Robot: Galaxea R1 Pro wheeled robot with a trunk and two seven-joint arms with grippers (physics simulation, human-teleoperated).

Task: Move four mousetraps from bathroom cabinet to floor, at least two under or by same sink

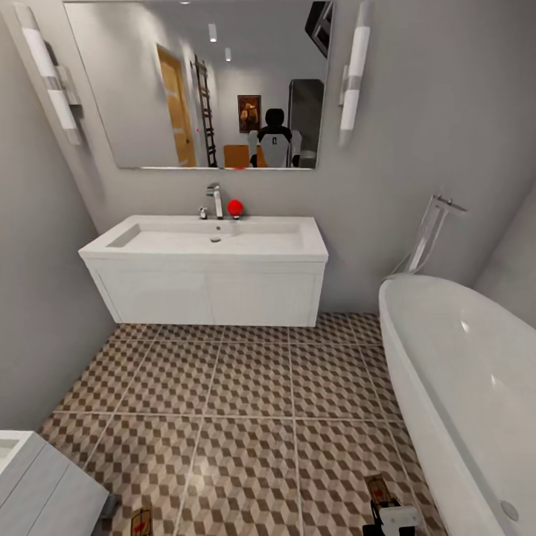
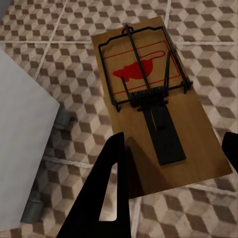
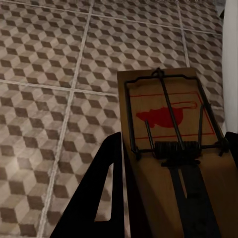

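My left gripper (image 2: pixel 171 173) is shut on the near end of a tan wooden mousetrap (image 2: pixel 158 104) with a red mouse print, held over the patterned bathroom floor (image 2: pixel 64 59). In the head view that mousetrap (image 1: pixel 141 521) shows at the bottom edge. My right gripper (image 3: pixel 173 198) is shut on another mousetrap (image 3: pixel 168 124), which pokes out in front of the right gripper (image 1: pixel 394 517) as a small tan mousetrap (image 1: pixel 377 489) near the tub. The white sink (image 1: pixel 201 257) hangs on the far wall, well ahead of both. The cabinet is in view.
A white oval bathtub (image 1: pixel 461 357) runs along the right side. A small white cube unit (image 1: pixel 37 484) stands at the near left, close beside the left gripper, its side (image 2: pixel 20 139) on short feet. Open tiled floor (image 1: pixel 253 387) lies between me and the sink.
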